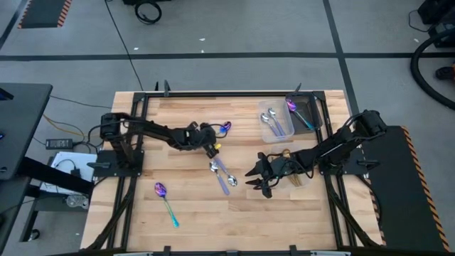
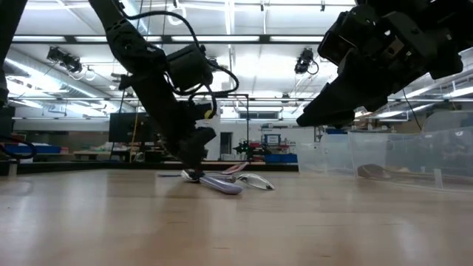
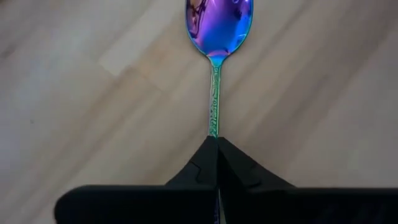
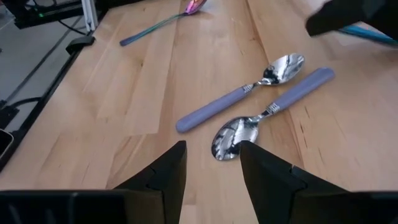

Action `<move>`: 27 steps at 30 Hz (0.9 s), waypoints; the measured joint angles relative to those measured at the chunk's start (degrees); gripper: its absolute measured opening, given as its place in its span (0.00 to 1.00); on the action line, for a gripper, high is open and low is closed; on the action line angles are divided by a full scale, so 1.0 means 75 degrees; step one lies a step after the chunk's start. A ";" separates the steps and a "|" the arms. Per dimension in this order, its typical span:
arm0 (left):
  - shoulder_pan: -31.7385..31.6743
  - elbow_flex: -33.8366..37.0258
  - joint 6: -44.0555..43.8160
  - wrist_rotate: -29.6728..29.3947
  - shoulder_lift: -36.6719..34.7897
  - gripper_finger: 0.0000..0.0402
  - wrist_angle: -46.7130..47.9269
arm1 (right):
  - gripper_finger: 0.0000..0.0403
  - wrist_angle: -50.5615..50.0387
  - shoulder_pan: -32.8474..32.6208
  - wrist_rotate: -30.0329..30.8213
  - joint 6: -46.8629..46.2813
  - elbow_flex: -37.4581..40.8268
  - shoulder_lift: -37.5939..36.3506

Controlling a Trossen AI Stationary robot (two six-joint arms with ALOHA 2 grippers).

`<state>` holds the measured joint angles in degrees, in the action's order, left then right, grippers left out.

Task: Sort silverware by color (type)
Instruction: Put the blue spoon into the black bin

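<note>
The left hand point(image 3: 216, 146) is pinching the purple spoon point(image 3: 218, 28) by its handle tip (risking slippage); the right hand point(image 4: 212, 162) is hovering open, empty.

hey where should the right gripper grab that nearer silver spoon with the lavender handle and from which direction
Grip the nearer silver spoon on its thick lavender handle, not the shiny bowl. It lies flat on the table, so come straight down with the right gripper, open fingers straddling the handle crosswise. The second spoon lies close alongside, so pick the handle's far end, where they spread apart.

Bare wooden table point(image 1: 192, 206) lies open toward the front; two lavender-handled spoons point(image 1: 222, 175) lie side by side between left gripper point(image 1: 210, 147) and right gripper point(image 1: 256, 179).
</note>
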<state>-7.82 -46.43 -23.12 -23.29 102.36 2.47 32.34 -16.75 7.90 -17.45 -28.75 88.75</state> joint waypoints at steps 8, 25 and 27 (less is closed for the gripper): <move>0.0344 0.0017 -0.0380 0.0676 -0.0495 0.01 -0.0062 | 0.40 -0.0043 0.0000 -0.0003 0.0078 0.0000 0.0000; 0.0478 -0.0009 -0.0829 0.0036 -0.0386 0.19 -0.1000 | 0.40 0.0091 0.0160 0.0000 0.0128 0.0003 0.0000; 0.0455 -0.0010 -0.0775 0.0083 -0.0223 0.26 -0.1134 | 0.40 0.0102 0.0160 0.0000 0.0128 0.0003 0.0000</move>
<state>-4.40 -46.51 -28.93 -22.67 100.69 -6.04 33.10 -15.55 7.90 -16.49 -28.73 88.75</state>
